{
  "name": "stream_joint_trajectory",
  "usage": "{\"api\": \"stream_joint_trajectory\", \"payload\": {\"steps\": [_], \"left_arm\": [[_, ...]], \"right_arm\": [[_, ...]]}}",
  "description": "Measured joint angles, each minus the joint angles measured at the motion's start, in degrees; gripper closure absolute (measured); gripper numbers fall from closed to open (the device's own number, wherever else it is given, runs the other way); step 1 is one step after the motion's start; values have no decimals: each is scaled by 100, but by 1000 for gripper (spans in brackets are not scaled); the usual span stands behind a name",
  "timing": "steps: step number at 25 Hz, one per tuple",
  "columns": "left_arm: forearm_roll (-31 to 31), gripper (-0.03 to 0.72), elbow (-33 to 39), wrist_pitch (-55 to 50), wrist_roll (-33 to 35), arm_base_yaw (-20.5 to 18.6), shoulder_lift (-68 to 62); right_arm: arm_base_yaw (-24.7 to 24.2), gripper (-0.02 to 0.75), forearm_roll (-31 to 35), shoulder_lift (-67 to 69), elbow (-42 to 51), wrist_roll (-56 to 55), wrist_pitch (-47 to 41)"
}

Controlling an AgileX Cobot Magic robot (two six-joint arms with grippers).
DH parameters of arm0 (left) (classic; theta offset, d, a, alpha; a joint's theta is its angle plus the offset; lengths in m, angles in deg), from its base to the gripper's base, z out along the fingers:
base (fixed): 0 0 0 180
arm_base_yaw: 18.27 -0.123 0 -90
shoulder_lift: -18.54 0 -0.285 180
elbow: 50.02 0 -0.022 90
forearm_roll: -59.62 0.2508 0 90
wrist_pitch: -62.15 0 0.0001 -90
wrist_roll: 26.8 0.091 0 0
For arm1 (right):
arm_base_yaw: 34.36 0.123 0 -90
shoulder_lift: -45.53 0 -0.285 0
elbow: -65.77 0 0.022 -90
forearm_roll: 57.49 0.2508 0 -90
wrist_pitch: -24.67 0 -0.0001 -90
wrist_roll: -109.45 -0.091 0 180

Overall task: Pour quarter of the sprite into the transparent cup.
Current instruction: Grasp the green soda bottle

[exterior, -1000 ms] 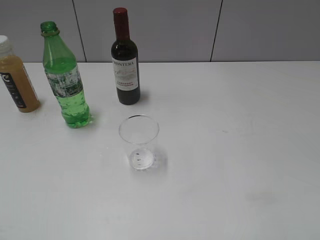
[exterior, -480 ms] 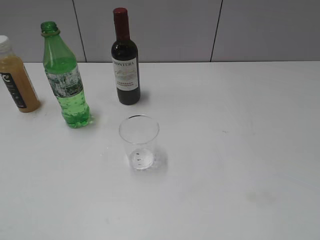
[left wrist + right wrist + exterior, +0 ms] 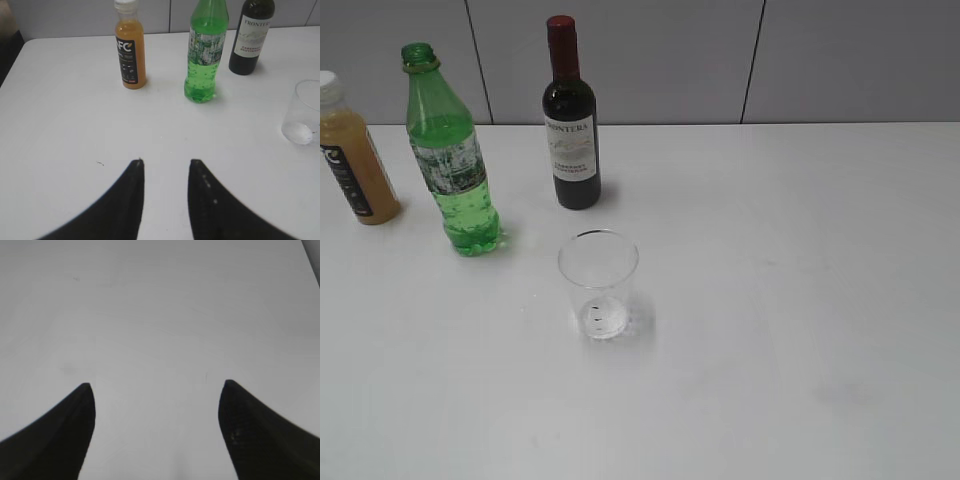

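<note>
Though ahead, sprite (image 3: 206, 50) beyond left gripper (image 3: 166, 162)

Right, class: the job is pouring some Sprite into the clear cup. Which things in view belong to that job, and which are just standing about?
Belong to the job:
- green Sprite bottle
- transparent cup

Just standing about:
- wine bottle
- orange juice bottle

On your table (image 3: 800, 300), the juice bottle (image 3: 350, 150) stands far left, the sprite (image 3: 450, 160) just right of it, the wine bottle (image 3: 570, 120) further right. The cup (image 3: 598, 285) sits in front of the wine.
</note>
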Motion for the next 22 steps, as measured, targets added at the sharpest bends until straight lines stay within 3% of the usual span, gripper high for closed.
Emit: {"api": "stream_joint_trajectory", "payload": {"steps": [22], "left_arm": [[0,451,0,0,0,0,0]], "right_arm": [[0,144,-6,-908,8,2,-42]]}}
